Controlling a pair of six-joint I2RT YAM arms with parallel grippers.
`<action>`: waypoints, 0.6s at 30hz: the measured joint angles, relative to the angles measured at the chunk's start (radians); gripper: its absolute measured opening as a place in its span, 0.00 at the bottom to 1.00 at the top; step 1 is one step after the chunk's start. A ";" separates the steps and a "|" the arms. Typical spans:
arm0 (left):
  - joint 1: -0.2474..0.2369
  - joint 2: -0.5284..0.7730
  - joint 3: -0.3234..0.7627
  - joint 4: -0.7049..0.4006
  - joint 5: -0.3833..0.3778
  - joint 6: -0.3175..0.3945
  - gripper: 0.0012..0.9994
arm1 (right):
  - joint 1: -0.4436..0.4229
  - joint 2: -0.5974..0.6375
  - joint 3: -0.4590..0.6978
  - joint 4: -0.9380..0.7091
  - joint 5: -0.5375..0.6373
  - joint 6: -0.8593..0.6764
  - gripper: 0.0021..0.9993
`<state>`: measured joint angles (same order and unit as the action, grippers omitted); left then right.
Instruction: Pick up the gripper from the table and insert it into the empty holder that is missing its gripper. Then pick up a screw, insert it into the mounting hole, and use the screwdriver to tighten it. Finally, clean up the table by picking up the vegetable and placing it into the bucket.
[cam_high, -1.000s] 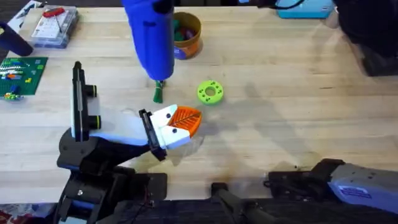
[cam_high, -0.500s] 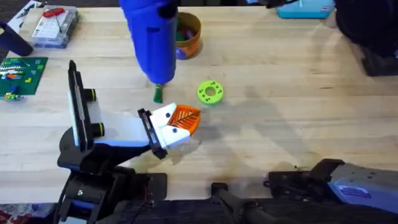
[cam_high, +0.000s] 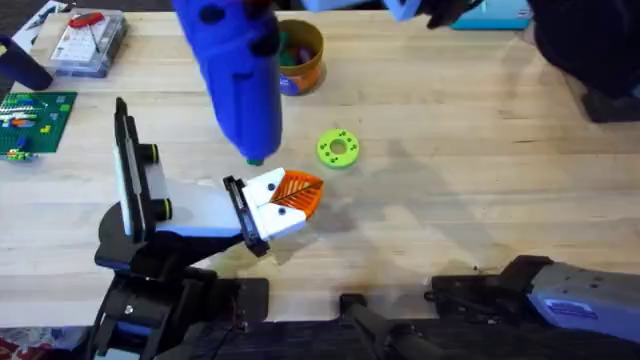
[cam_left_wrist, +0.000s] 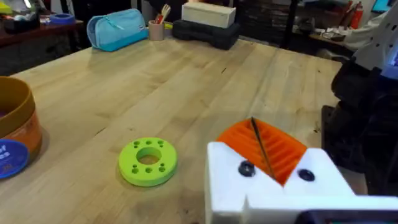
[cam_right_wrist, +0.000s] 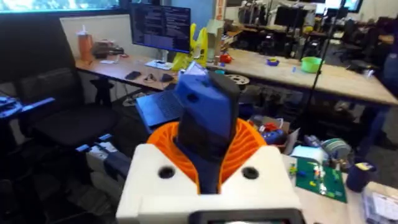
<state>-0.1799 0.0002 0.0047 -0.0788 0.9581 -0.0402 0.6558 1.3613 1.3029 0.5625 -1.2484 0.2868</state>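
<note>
**Screwdriver held high, left fingers closed**

Clearly the right gripper (cam_right_wrist: 211, 180) clamps the screwdriver (cam_high: 235, 75) (blue handle, tip down) above the tabletop (cam_high: 450, 160). The left gripper (cam_high: 300, 195) rests low, fingers pressed together, near the lime disc (cam_high: 338, 148). The bucket (cam_high: 300, 55) stands behind.

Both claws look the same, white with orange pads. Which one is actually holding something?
The right gripper: the blue screwdriver is clamped between its orange pads. The left gripper grips nothing, near the green disc.
</note>
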 joint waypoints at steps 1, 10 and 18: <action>0.000 0.000 0.000 0.000 0.000 0.000 0.01 | 0.004 0.001 0.000 -0.013 -0.003 -0.002 0.11; 0.000 0.000 0.000 0.000 0.000 0.003 0.01 | 0.030 0.043 0.001 -0.044 -0.089 -0.143 0.11; 0.000 0.000 0.000 0.000 0.000 0.003 0.01 | 0.030 0.040 -0.065 -0.042 -0.104 -0.245 0.11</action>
<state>-0.1799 0.0002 0.0048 -0.0788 0.9581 -0.0368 0.6853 1.4010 1.2379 0.5210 -1.3521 0.0422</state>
